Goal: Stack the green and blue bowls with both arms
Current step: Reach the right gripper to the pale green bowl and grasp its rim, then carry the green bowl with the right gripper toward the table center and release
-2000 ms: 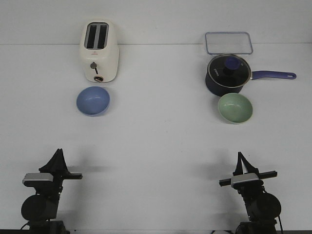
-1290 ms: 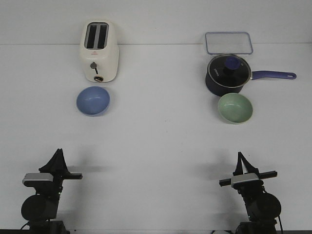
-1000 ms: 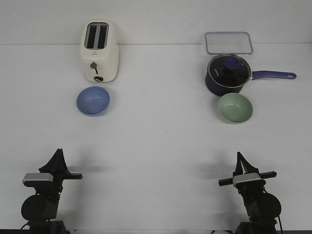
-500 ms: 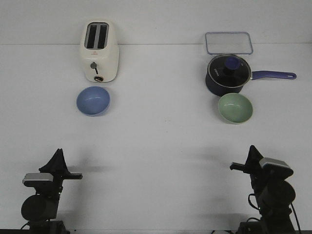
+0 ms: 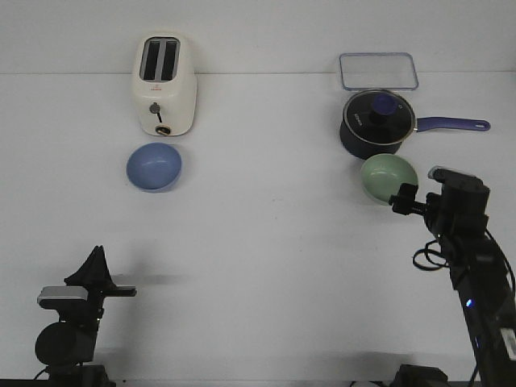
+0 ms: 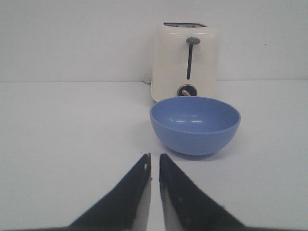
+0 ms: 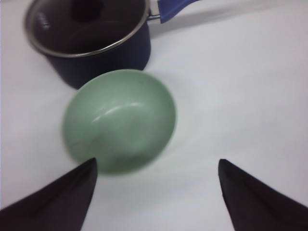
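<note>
Right gripper [image 7: 154, 192]: jaws spread wide, empty, just short of green bowl [image 7: 119, 120]; contact with rim hard to judge in blurred wrist view.
Left gripper [image 6: 155, 166]: jaws nearly pressed together, empty.
Green bowl: beside navy saucepan [image 5: 376, 122].
Blue bowl [image 5: 154, 167]: before toaster [image 5: 164, 84].
Change: right arm [image 5: 472, 266] reached forward from table's near edge; left arm unmoved.

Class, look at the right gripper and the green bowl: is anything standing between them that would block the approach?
Nothing visible does. The right gripper is open, and only bare table lies between it and the green bowl. The navy saucepan stands beyond the bowl, close behind it, not in the path.
</note>
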You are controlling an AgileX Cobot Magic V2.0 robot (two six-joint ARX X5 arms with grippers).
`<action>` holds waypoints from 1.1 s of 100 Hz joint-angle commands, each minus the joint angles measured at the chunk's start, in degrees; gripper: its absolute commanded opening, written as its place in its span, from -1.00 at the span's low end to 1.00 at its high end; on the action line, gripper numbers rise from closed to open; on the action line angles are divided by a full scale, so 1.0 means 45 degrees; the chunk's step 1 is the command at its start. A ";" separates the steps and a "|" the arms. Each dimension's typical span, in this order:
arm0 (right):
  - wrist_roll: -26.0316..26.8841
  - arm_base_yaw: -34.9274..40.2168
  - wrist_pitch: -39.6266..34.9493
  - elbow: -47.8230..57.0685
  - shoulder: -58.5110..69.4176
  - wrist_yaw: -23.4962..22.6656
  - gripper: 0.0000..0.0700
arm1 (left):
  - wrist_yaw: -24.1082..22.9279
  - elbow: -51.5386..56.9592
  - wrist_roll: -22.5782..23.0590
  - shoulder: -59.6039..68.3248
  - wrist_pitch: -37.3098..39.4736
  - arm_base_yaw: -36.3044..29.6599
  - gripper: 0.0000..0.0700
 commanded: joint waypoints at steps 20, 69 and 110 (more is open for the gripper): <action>-0.0559 -0.0884 -0.0049 0.2438 0.4396 -0.0772 0.58 | 0.0044 -0.0253 -0.0063 -0.0029 0.0131 0.0000 -0.96; -0.0831 -0.1015 0.0146 0.3662 0.7893 -0.1457 -0.98 | 0.0044 -0.0253 -0.0063 -0.0029 0.0131 0.0000 -0.96; -0.0952 -0.1078 -0.1817 0.3735 0.4099 -0.3633 -1.00 | 0.0044 -0.0253 -0.0063 -0.0029 0.0131 0.0000 -0.96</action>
